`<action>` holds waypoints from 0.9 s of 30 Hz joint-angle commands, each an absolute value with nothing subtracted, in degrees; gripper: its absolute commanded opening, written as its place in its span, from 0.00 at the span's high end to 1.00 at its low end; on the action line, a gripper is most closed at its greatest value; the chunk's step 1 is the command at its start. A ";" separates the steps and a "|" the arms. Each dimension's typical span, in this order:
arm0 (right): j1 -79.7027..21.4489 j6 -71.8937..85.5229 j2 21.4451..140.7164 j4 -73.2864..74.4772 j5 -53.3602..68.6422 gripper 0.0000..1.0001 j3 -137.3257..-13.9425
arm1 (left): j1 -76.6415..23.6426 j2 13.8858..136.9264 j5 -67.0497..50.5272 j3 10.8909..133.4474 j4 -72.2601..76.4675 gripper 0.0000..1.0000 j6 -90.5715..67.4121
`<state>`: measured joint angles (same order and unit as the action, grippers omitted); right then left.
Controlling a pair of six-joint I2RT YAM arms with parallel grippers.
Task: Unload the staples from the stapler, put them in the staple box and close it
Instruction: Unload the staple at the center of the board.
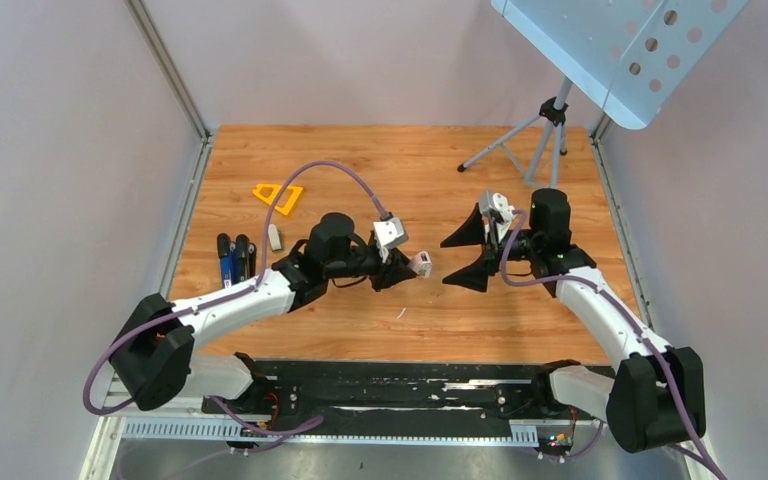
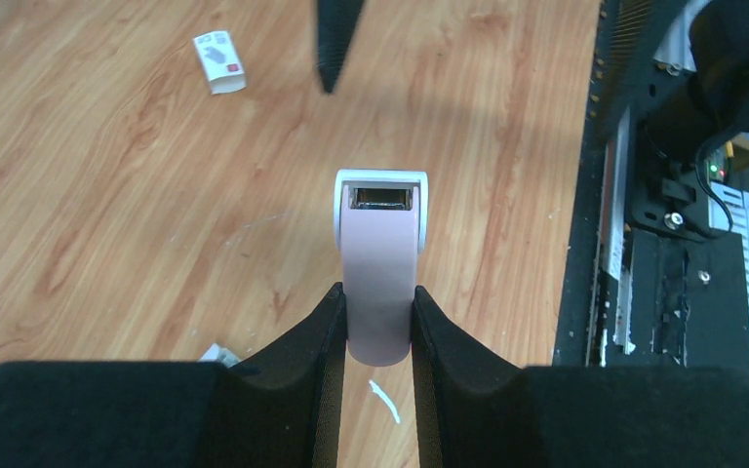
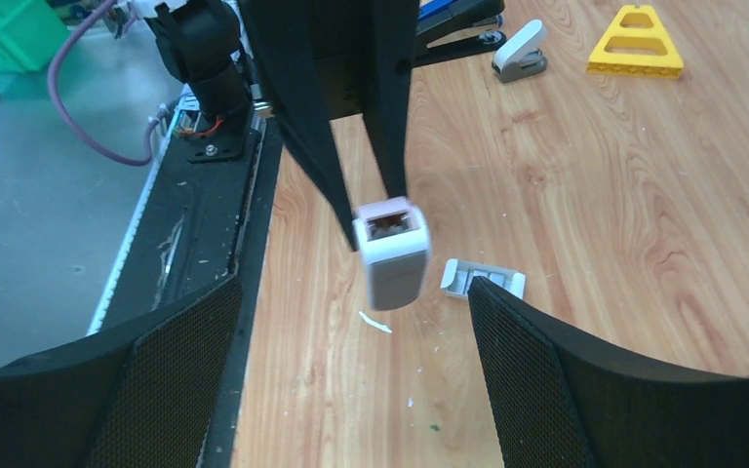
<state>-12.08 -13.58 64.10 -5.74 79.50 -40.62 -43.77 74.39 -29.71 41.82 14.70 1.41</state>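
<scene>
Stapler (image 2: 380, 234), pink, clamped in left tool (image 2: 378, 294); small box (image 2: 219, 60) label illegible.

Small pink-and-white stapler (image 2: 380, 263) is clamped by its rear end in the left pincer (image 2: 378, 292) and held clear of the wooden tabletop (image 2: 107, 214), roughly level with its nose pointing away from the arm. One broad face is pink, the other white. A rectangular slot at the front shows a dark, metallic-looking interior; its contents cannot be made out.
</scene>
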 commanded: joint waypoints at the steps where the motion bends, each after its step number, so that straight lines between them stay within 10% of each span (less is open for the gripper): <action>1: -13.21 -22.79 65.18 -5.15 82.52 0.10 -41.10 | -46.43 73.97 -29.17 44.38 13.57 1.00 5.91; 27: -16.24 -29.79 66.44 -3.16 79.71 0.32 -38.07 | -49.70 72.78 -28.72 42.71 22.91 1.00 6.93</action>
<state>-15.35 -27.14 66.24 -3.77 79.09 -38.81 -49.01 74.08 -28.10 42.52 19.22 6.52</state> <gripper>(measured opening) 0.714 0.279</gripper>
